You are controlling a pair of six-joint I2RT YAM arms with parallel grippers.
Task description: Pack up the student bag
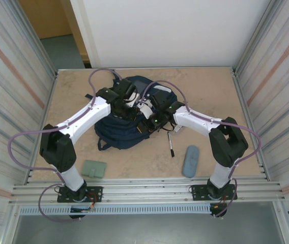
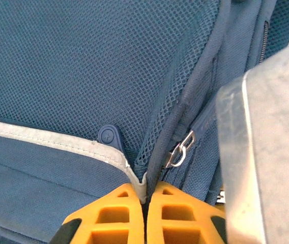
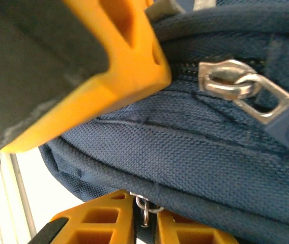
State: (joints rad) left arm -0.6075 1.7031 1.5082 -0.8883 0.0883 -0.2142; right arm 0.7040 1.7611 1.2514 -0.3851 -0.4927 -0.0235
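Large navy-blue woven-fabric student bag [image 1: 118, 133] lies mid-way on the beige mottled worktop [image 1: 205, 91], under both my wrists. My left jaws are clenched on its seam, where honeycomb mesh [image 2: 83, 61] meets the pale grey stripe [image 2: 42, 137]. My right jaws: 2 orange moulded fingers [image 3: 98, 223] flank a small silver metal ring [image 3: 144, 209]; I cannot tell if they grip it.

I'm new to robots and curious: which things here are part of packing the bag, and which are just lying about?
In hand: bag, left gripper pinching it, right gripper against it.
Lying about: wallet, pen, case, perhaps awaiting packing.
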